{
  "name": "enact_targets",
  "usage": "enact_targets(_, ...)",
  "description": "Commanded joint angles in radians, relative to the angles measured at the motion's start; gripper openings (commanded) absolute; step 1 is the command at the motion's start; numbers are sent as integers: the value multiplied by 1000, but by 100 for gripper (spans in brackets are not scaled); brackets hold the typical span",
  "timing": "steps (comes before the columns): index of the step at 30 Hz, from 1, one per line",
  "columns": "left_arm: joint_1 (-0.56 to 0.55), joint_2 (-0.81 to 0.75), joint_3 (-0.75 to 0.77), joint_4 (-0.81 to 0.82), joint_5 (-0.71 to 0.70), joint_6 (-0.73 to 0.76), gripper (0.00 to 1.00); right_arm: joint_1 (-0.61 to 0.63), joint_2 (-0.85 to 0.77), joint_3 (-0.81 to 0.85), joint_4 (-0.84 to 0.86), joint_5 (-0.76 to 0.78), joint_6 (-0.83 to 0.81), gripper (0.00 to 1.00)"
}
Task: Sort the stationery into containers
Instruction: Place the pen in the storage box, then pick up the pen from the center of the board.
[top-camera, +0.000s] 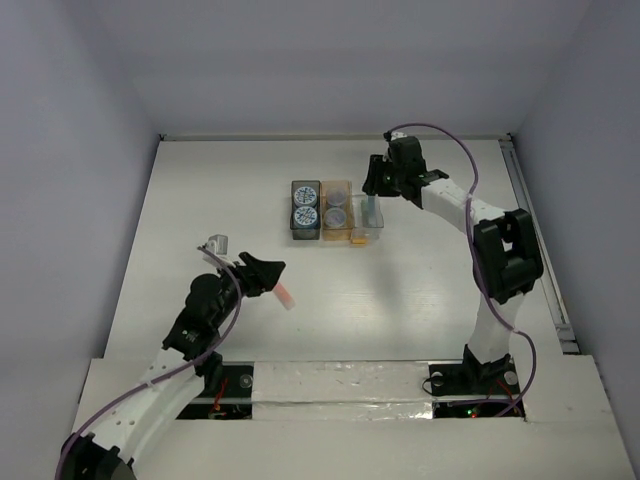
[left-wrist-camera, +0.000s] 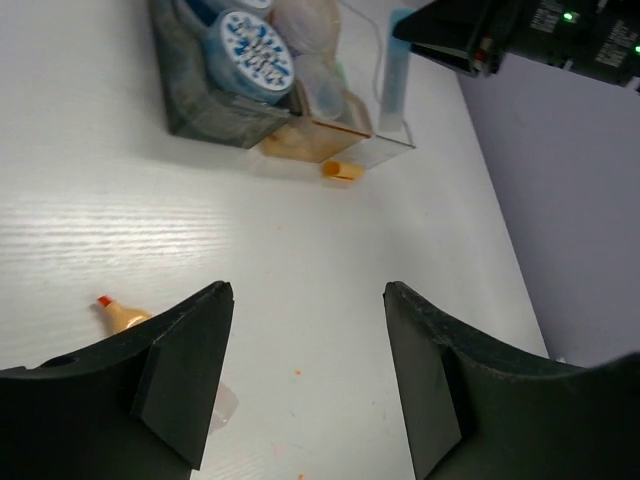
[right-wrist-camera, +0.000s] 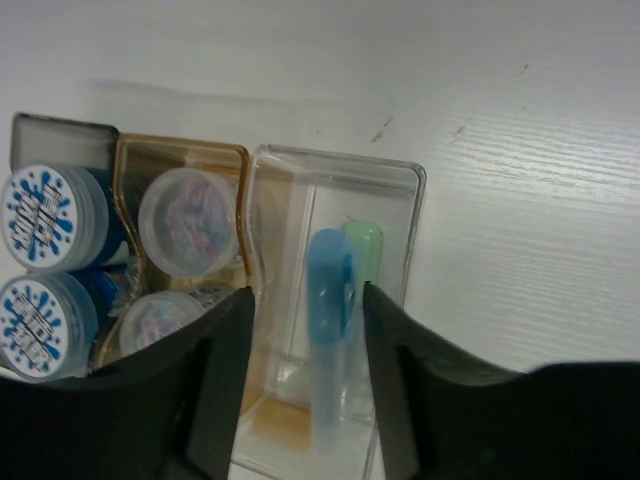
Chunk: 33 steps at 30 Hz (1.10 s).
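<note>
Over the clear plastic box (right-wrist-camera: 400, 180), the right jaws stood slightly parted around an upright light blue stick (right-wrist-camera: 330, 330) inside it; the left jaws hung half open, empty, above the white desk (left-wrist-camera: 300, 220).

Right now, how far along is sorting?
Done: blue discs in the dark grey box, pale discs in the tan box, green stick in the clear box. In hand: right gripper straddles a light blue stick in that box. To do: orange stick by the open left gripper, orange stub beside the boxes.
</note>
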Motion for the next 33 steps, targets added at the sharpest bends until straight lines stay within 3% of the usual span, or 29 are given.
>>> enact_targets(1, -4, -15, 18, -126, -111, -56, 59, -1, -29, 11, -14, 6, -15, 58)
enact_targets(4, -4, -1, 15, -168, -124, -65, 61, -1, -71, -6, 3, -12, -11, 85)
enact_targets(8, -4, 40, 15, -186, -125, -68, 63, -1, -152, -80, 56, -60, -2, 90)
enact_targets(10, -13, 59, 15, -183, -135, -71, 63, 39, -215, -136, 92, -78, 14, 76)
enact_targets(12, -13, 74, 17, -185, -167, -76, 64, 85, -248, -218, 142, -141, 24, 49)
enact_targets(13, -13, 71, 24, -189, -183, -76, 63, 149, -265, -237, 147, -147, 29, 23)
enact_targets(14, -22, 65, 30, -191, -190, -74, 63, 186, -269, -251, 149, -143, 29, 13)
enact_targets(15, -22, 41, 38, -194, -200, -68, 62, 224, -267, -269, 152, -141, 25, 5)
enact_targets(17, -22, 8, 78, -220, -236, -56, 59, 325, -253, -283, 146, -124, 20, 4)
enact_targets(18, -22, -31, 93, -234, -252, -50, 58, 353, -249, -291, 147, -123, 18, 5)
enact_targets(19, -22, -52, 121, -258, -282, -34, 58, 379, -244, -306, 149, -124, 17, 14)
enact_targets(21, -22, -110, 147, -287, -319, -28, 58, 453, -227, -315, 152, -118, 6, 34)
enact_targets(22, -22, -127, 167, -319, -351, -24, 58, 477, -220, -317, 153, -120, 2, 57)
enact_targets(25, -22, -193, 196, -365, -387, -20, 57, 566, -158, -273, 117, -94, -32, 78)
enact_targets(33, -22, -372, 213, -415, -397, -47, 55, 697, 82, -15, -66, 63, -113, 78)
